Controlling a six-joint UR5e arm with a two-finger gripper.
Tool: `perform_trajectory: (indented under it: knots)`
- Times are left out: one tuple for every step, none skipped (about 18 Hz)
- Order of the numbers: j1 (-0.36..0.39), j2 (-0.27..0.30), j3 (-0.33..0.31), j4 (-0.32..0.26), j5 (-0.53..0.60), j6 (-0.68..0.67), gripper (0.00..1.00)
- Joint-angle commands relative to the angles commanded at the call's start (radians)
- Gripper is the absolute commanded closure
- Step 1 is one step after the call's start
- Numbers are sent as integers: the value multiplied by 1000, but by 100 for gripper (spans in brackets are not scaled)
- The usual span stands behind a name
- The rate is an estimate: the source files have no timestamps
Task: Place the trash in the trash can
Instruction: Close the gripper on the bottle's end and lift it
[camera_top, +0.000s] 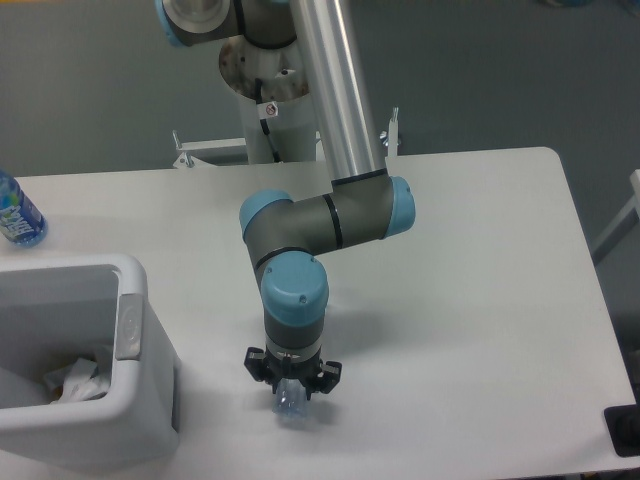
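The bin (130, 330) sits at the table's (480, 300) left edge; the gripper (293, 388) is down over the crushed bottle (291, 405) near the front, seemingly closed on it. Best lift straight, clearing the rim before swinging left

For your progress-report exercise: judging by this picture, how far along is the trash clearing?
Done: a crumpled white wrapper already lies in the trash can. In hand: the gripper is down over the clear bottle on the table; its grip is unclear. Left: carrying the bottle to the can.
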Motion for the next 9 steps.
perform_trajectory:
  knots:
    - [5,5,5,0,-2,0,45]
    - [17,14,5,2,-3,2,45]
    - [28,28,9,6,-11,2,45]
    - [40,38,18,8,-29,5,45]
    - [49,49,28,11,-60,5,45]
    - [60,57,40,11,-95,5,45]
    - [67,57,54,11,-122,5,45]
    - [75,58,70,11,-139,3,45]
    - [80,60,83,11,-152,3,46]
